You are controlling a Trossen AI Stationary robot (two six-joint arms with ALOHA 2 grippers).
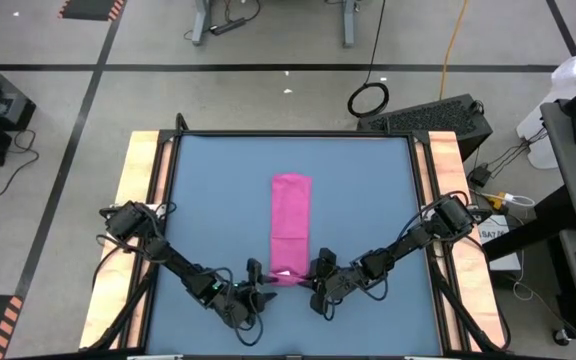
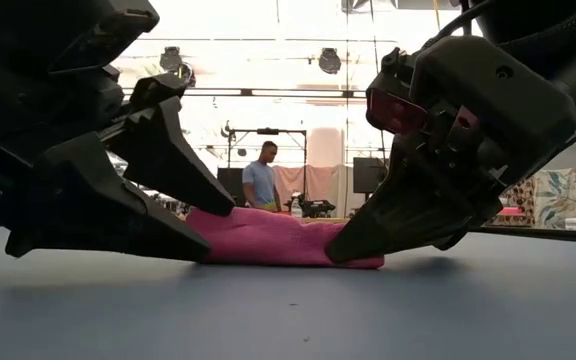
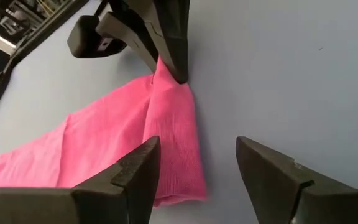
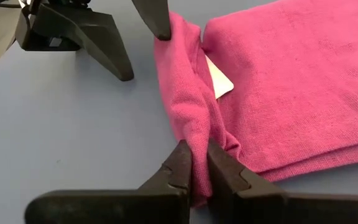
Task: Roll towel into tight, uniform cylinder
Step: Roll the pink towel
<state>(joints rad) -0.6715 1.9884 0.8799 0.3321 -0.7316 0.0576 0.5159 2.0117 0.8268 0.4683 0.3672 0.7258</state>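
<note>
At the near end of the towel [image 1: 291, 230], only a first fold is raised; the cylinder is judged barely begun, with nearly the whole strip left to roll. The right claw [image 4: 194, 171] is clamped on one corner of that fold. The left claw [image 3: 194, 168] is held apart at the other corner, nothing gripped. Beyond, the towel lies flat along the middle of the blue surface [image 1: 208, 180], well clear of every edge, so open room remains for rolling away.
</note>
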